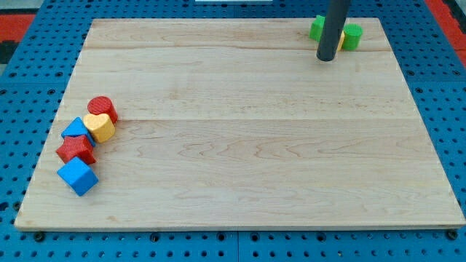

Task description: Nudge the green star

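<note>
My dark rod comes down at the view's top right, and my tip (327, 58) rests on the wooden board (240, 138). Just behind the rod lie two green blocks. One green block (317, 28) shows on the rod's left and looks star-like, but the rod hides part of it. The other green block (353, 35) shows on the rod's right and looks rounded. A sliver of a yellow block (341, 40) shows between the rod and the right green block. My tip sits just below these blocks; I cannot tell whether it touches them.
A cluster lies at the board's left edge: a red cylinder (103, 108), a yellow block (100, 127), a partly hidden blue block (73, 129), a red star-like block (76, 150) and a blue cube (78, 177). A blue pegboard (44, 44) surrounds the board.
</note>
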Available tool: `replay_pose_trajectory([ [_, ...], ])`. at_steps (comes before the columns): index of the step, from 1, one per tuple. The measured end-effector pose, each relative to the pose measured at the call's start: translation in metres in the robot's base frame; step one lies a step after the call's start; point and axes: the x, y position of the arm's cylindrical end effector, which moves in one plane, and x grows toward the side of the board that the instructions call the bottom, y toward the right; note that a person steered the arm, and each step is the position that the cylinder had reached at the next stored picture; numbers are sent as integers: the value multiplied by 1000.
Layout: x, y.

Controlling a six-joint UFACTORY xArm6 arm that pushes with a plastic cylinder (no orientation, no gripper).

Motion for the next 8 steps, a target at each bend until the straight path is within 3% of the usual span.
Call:
replay_pose_trajectory([
  [3,3,-33],
  [5,15,49],
  [6,6,132],
  [7,-55,159],
  [8,-94,121],
])
